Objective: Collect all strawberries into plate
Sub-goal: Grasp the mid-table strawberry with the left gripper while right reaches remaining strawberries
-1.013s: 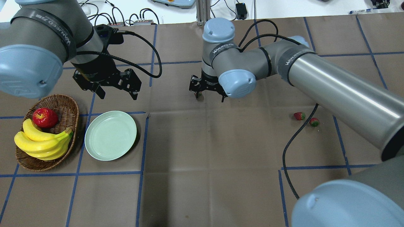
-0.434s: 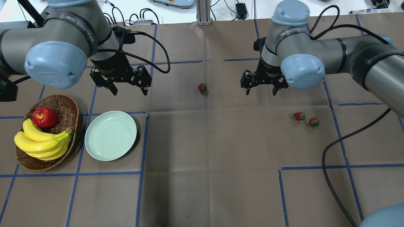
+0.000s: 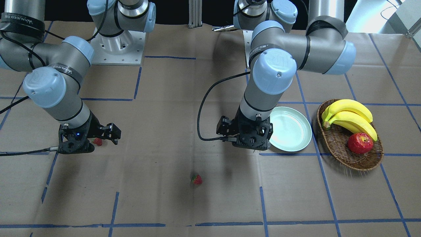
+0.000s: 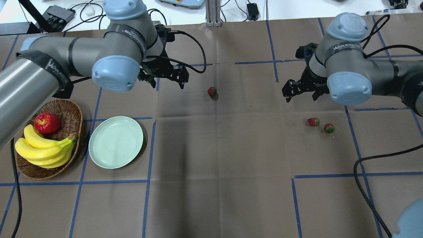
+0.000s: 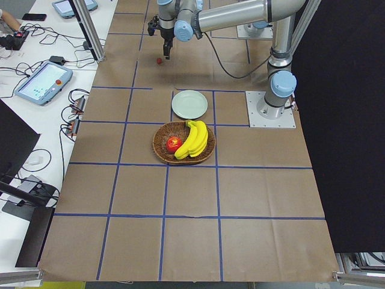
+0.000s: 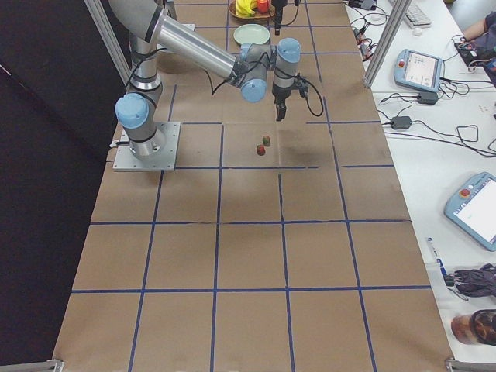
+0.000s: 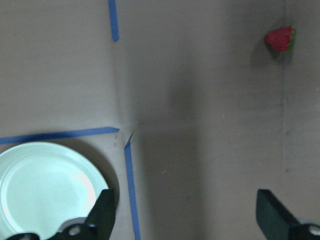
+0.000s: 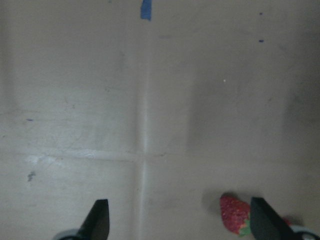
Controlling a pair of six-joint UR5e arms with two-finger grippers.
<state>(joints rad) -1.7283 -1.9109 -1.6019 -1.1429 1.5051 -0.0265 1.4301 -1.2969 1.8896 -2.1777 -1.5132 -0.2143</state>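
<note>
The brown paper-covered bench point(image 4: 218, 198), marked with blue tape lines, carried an oval brown wicker basket point(image 4: 61, 103) and, just beside it, the round pale mint-green plate point(image 4: 115, 142). The left pincer point(image 4: 168, 85) hung released and empty beyond the plate; the right pincer point(image 4: 300, 96) was likewise released. One small red strawberry point(image 4: 211, 91) lay between them. The other two strawberries point(image 4: 313, 122) lay close together near the right pincer, well apart from the plate.
</note>
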